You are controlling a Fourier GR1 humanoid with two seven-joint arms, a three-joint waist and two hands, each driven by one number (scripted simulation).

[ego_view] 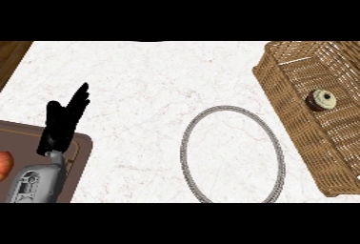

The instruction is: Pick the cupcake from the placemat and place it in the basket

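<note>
A single head view is looking steeply down on the pale marble tabletop (141, 86) from above the robot's own position. The near edge is lying along the bottom, the far edge along the top. The wicker basket (281, 119) is sitting at the right, partly cut off by the frame.

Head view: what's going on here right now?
Nothing is being held at the moment. The cupcake already sits inside the wicker basket at the right edge of the white counter. The placemat, a round grey-rimmed ring in the middle, has nothing on it. The left robot hand shows at the lower left, open with fingers up, resting above a brown board with something orange at its edge. The right robot hand is out of view.
</note>
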